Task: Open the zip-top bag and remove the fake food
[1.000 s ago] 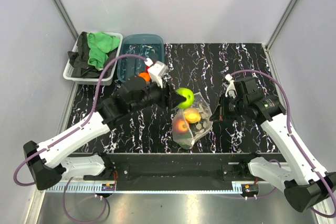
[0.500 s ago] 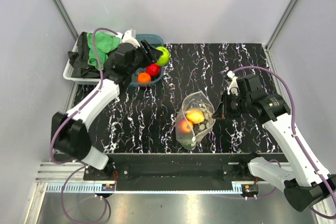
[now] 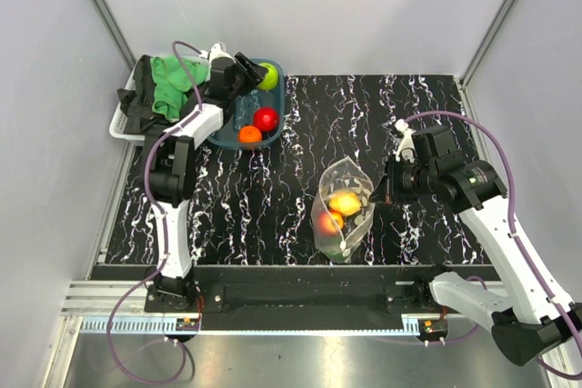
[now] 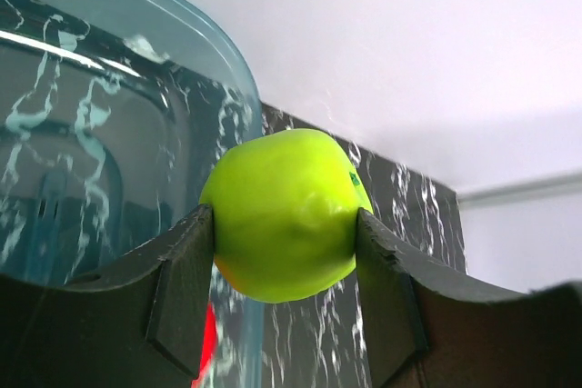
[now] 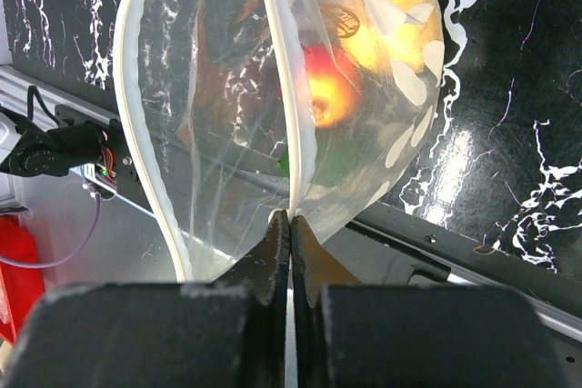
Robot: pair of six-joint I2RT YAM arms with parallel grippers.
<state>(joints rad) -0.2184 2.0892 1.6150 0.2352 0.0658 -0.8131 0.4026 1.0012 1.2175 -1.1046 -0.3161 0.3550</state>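
Wrist close-ups — lime fruit [image 4: 284, 224] clamped, bag rim [image 5: 283, 88] pinched

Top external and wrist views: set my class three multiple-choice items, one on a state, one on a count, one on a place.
1. The zip-top bag, pinched by the right gripper, has its mouth: A zipped shut; B open; C knotted.
2. How many fruits lie in the teal tub? A none; B five; C two.
3. Where is the lime green fruit? A inside the bag; B in the right gripper; C between the left gripper's fingers.
Answers: 1 B, its rim gapes. 2 C, one red fruit, one orange fruit. 3 C, both fingers press its sides.
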